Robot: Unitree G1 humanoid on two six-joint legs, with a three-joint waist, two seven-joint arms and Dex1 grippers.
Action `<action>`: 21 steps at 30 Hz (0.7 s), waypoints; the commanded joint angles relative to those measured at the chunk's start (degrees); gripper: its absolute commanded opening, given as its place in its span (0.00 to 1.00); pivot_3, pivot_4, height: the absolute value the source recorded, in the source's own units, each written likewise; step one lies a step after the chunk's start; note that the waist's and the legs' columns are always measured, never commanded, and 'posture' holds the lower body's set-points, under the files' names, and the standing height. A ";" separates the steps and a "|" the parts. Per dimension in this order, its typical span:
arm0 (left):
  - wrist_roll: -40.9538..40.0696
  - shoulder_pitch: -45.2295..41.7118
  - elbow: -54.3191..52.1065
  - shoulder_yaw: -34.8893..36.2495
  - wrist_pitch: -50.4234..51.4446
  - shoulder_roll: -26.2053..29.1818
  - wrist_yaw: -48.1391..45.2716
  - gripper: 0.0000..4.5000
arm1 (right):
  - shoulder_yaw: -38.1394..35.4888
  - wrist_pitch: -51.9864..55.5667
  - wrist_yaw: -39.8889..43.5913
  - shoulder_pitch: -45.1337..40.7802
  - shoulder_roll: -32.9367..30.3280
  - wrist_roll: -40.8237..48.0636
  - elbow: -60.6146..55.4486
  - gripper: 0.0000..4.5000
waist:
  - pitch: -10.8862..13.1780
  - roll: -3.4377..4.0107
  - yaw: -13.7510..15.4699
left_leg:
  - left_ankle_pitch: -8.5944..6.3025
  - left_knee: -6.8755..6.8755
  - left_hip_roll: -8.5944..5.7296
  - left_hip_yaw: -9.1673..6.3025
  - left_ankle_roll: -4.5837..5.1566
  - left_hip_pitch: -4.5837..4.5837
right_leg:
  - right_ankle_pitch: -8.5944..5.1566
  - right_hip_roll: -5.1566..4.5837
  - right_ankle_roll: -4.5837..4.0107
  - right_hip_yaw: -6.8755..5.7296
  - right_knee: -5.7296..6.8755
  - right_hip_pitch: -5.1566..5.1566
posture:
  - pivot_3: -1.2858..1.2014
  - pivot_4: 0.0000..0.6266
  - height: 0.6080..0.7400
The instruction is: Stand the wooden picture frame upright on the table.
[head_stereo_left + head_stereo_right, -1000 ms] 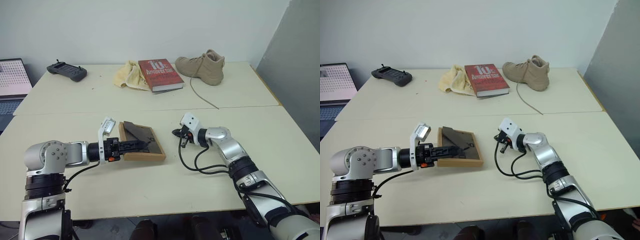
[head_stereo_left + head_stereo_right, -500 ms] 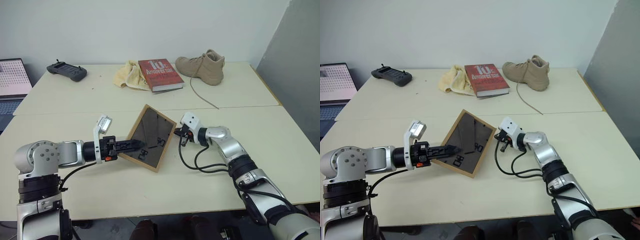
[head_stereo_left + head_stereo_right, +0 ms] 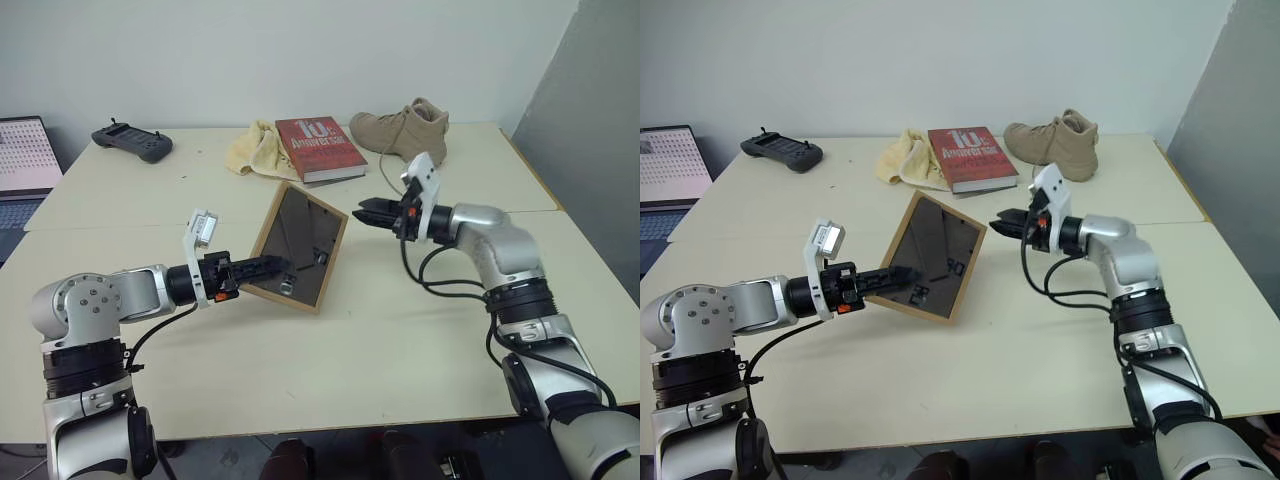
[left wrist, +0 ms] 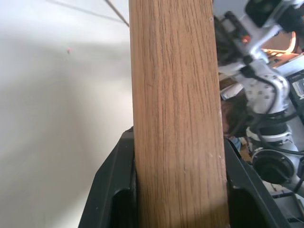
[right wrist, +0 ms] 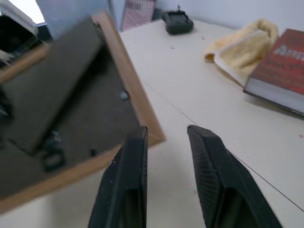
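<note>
Frame first: the wooden picture frame (image 3: 298, 247) is tilted up off the worktop (image 3: 400, 340), its lower edge on or just above the pale surface (the view does not settle which) and its upper corner leaning away toward the back. Its dark grey backing faces the head camera, with the black strut and small fittings showing on it. The left claw (image 3: 278, 267) is clamped on the frame's lower left border; in the left wrist view the two black fingers (image 4: 111, 190) sit tight on either side of the light wood edge. The right claw (image 3: 362, 211) hangs in the air just beside the frame's upper right corner, apart from it, and its fingers (image 5: 128, 180) stand parted with nothing between them; the right wrist view looks past them at the frame's corner and the worktop seam.

Further back on the worktop lie a red book (image 3: 318, 148) with white lettering, a yellow cloth (image 3: 256, 151) touching its left side, a tan boot (image 3: 405, 132) to its right, and a dark handheld controller (image 3: 132, 141) well apart near the far left edge.
</note>
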 commanded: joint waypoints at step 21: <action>-3.22 -0.33 -4.79 0.62 -9.44 -5.28 4.83 0.29 | 3.63 10.39 7.26 -3.53 6.09 12.46 -10.12 0.99 | 0.00 -0.01 0.15 | 0.00 0.02 -0.01 -0.01 0.00 -0.15 | 0.00 -0.02 0.00 -0.03 -0.01 -0.12 | 0.52 0.24 1.00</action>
